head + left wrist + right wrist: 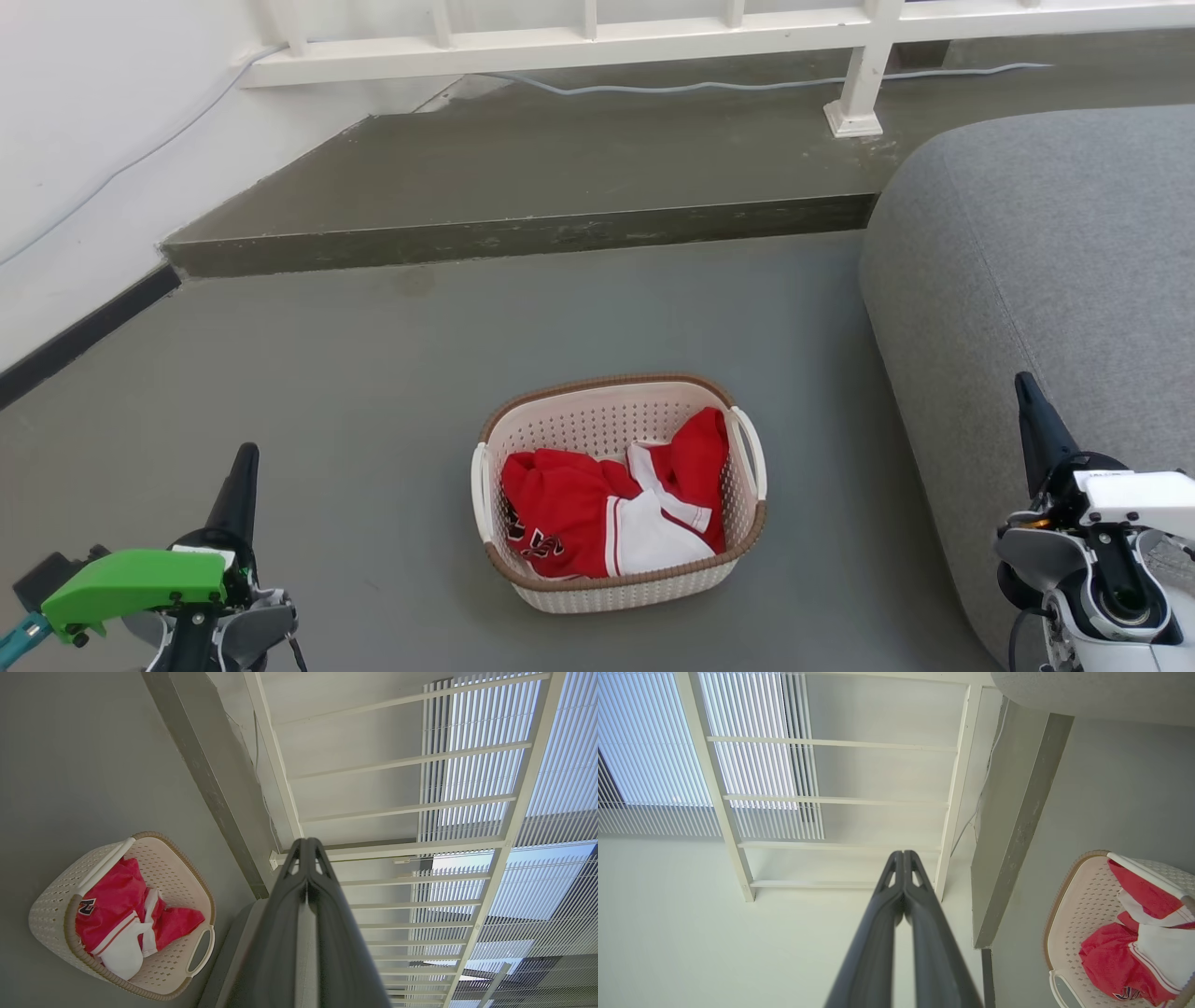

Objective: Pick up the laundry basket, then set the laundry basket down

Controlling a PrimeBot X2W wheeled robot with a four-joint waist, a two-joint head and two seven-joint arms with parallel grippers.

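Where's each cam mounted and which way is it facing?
Head: atop the robot, looking forward and down at the laundry basket on the floor; left gripper lower left, right gripper lower right.
Left wrist: on left arm, looking along its shut fingers at the white railing.
Right wrist: on right arm, likewise.
Shared: all three show the laundry basket and white railing.

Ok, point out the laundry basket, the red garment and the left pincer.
laundry basket [607,382], head view, far brown rim.
red garment [560,509], head view, red folds.
left pincer [306,842], left wrist view, between shut fingertips.
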